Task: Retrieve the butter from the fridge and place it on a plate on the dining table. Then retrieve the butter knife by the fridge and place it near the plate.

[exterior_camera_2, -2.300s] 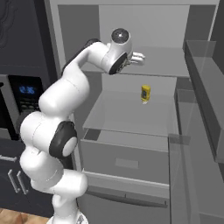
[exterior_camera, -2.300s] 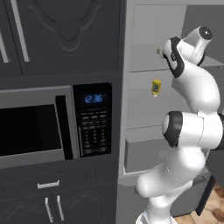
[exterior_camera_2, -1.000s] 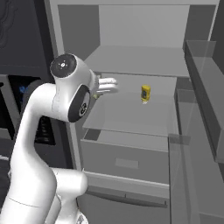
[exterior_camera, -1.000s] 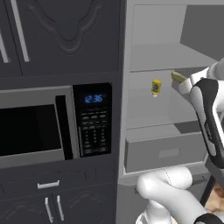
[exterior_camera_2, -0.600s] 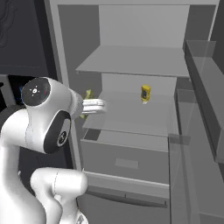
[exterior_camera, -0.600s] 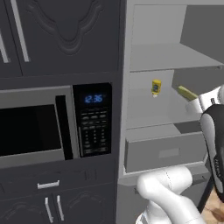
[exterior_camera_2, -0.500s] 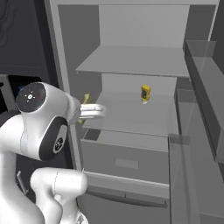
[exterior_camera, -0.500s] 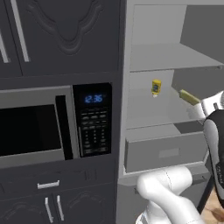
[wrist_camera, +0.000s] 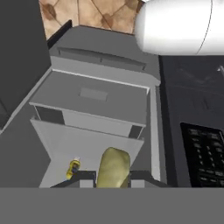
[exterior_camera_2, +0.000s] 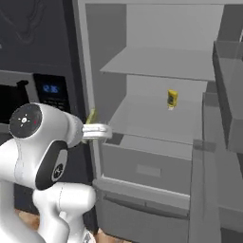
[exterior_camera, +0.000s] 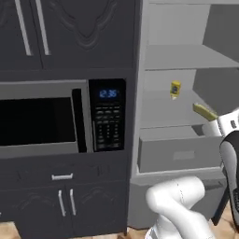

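My gripper (wrist_camera: 113, 178) is shut on the butter (wrist_camera: 113, 167), a dull yellow-olive stick that stands up between the two dark fingertips. From the left base view the butter (exterior_camera: 204, 111) sticks out up and left of the gripper (exterior_camera: 211, 120), in front of the open fridge (exterior_camera: 186, 156). From the right base view the butter (exterior_camera_2: 90, 116) and gripper (exterior_camera_2: 93, 125) hang at the left edge of the fridge (exterior_camera_2: 152, 163), outside its shelves. The plate, the dining table and the butter knife are out of view.
A small yellow bottle (exterior_camera: 175, 88) (exterior_camera_2: 172, 98) (wrist_camera: 73, 168) stands on the fridge's middle shelf. The fridge door (exterior_camera_2: 223, 142) stands open at the right. A black microwave (exterior_camera: 42, 116) with a blue clock sits in dark cabinets to the left of the fridge.
The arm has swung back out of the fridge with the butter in its grip, from over the shelf to the fridge's outer left edge. The bottle has not moved.
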Robot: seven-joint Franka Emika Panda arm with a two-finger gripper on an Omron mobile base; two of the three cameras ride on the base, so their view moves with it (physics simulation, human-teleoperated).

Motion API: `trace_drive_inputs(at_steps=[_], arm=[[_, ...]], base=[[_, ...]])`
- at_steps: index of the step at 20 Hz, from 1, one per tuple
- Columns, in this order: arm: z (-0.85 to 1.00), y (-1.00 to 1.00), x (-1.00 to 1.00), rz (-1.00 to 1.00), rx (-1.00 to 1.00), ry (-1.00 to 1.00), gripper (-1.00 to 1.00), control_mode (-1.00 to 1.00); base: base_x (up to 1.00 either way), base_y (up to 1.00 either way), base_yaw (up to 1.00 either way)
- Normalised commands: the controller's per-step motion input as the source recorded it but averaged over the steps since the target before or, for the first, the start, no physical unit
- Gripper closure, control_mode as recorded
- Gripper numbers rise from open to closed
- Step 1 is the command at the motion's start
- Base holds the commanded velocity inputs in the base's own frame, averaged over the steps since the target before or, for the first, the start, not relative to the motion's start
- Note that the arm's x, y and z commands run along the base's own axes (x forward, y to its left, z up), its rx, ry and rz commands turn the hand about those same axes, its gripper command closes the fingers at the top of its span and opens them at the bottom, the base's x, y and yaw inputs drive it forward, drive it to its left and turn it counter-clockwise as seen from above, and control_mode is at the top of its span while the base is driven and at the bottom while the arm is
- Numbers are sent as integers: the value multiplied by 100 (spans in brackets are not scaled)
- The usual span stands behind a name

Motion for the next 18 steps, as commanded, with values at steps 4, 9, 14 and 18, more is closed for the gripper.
trace_drive_inputs(at_steps=[4, 9, 14, 18], arm=[[0, 0, 0, 0, 0, 0, 100, 100], [0, 0, 0, 0, 0, 0, 100, 100], [0, 0, 0, 0, 0, 0, 100, 100], [0, 0, 0, 0, 0, 0, 100, 100]], base=[[-52, 35, 48], [-41, 40, 50], [-27, 68, 49], [-19, 75, 52]])
